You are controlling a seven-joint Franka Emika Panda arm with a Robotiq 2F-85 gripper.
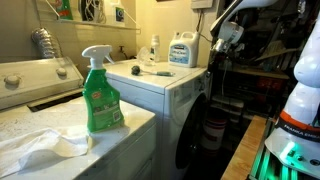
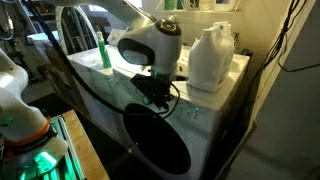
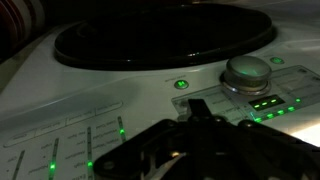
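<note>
Looking at a cluttered laundry room, you have the washer top as your bench, with a white jug near its back edge. Your pincer hangs at the bench's front edge, just over the dial and green lights; it is shut. Open room lies beyond the front edge, before the round door.

White front-load washer, silver dial, green panel lights
</note>
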